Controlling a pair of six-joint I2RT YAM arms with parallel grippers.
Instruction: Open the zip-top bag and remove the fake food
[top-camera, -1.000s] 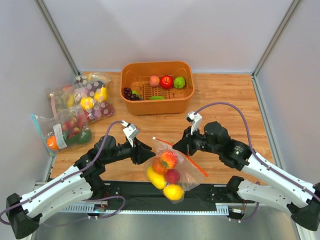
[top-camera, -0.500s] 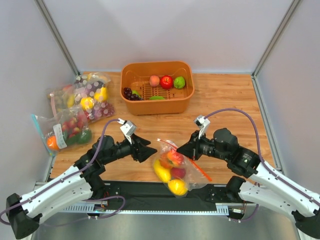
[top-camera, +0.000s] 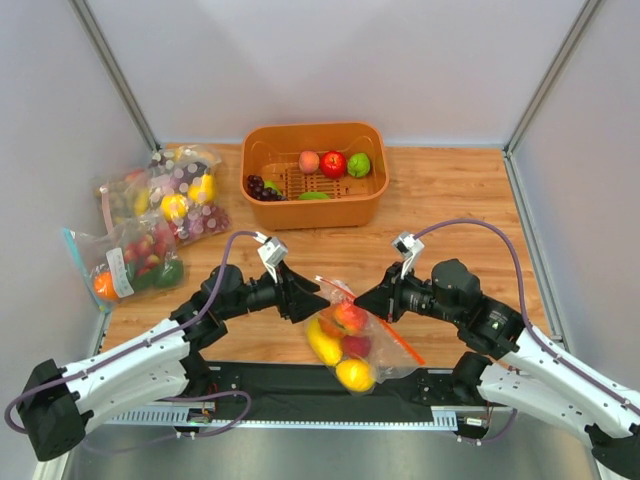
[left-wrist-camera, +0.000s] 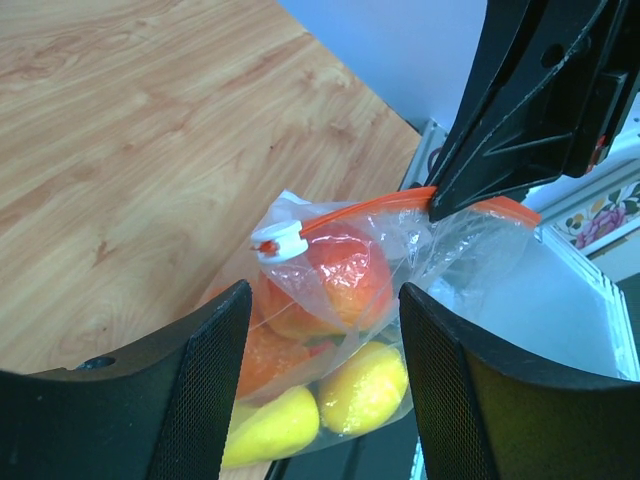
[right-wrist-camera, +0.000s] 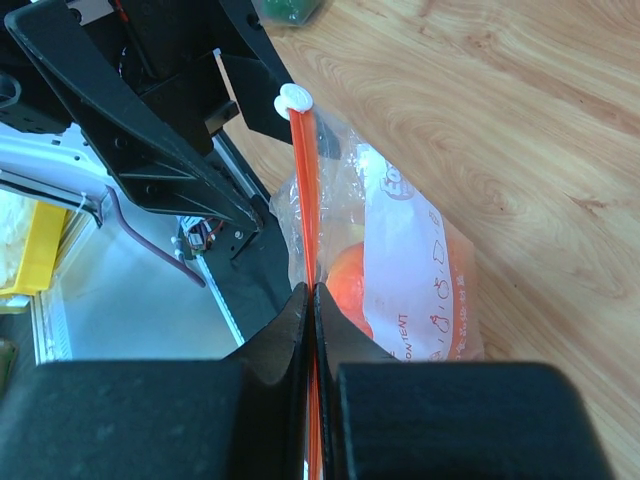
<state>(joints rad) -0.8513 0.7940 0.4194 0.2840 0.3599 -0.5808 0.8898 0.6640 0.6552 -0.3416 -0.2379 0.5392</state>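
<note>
While right hand (right-wrist-camera: 313, 296) pinches zip-top bag (left-wrist-camera: 452, 243) by strip (right-wrist-camera: 305, 200), left hand (left-wrist-camera: 320, 302) gapes wide nr slider (left-wrist-camera: 277, 240) — fake food (left-wrist-camera: 352, 385) w/in.

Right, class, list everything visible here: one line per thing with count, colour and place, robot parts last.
zip-top bag: one, clear with orange-red zip strip, between the arms at the table's near edge.
fake food: several pieces, yellow, orange and red, inside that bag.
basket: one, orange, far middle of table.
peach, red apple: one each, green fruit: more than one, inside basket.
grapes: one bunch, dark purple, basket's left end.
filled bags: a pile, clear, table's left side.
table: one, light wood.
left pincer: one, black, open, facing the bag.
right pincer: one, black, shut on the zip strip.
</note>
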